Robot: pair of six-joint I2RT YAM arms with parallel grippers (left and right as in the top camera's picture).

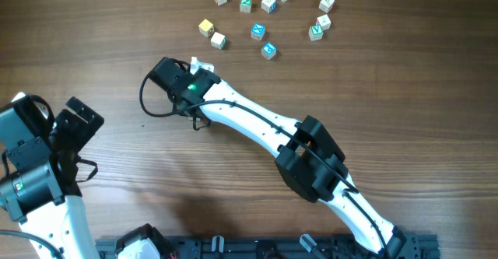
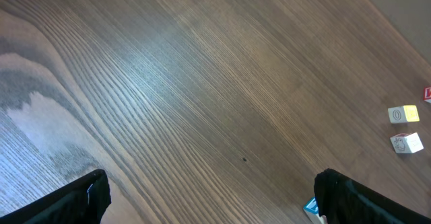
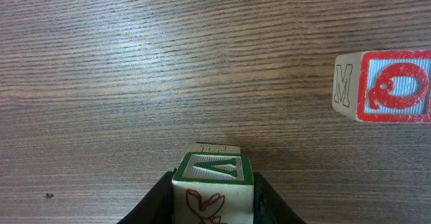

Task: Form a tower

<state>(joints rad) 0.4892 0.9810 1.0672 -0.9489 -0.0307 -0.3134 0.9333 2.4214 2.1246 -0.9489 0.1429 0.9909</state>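
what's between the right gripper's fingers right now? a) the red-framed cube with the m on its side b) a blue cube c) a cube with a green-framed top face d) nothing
c: in the right wrist view the right gripper is clamped on the green-framed cube, while the red-framed cube stands apart on the table.

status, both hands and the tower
left hand open, empty. right hand shut on green-edged cube, pale cube edge just beyond it. red cube apart, off to the side.
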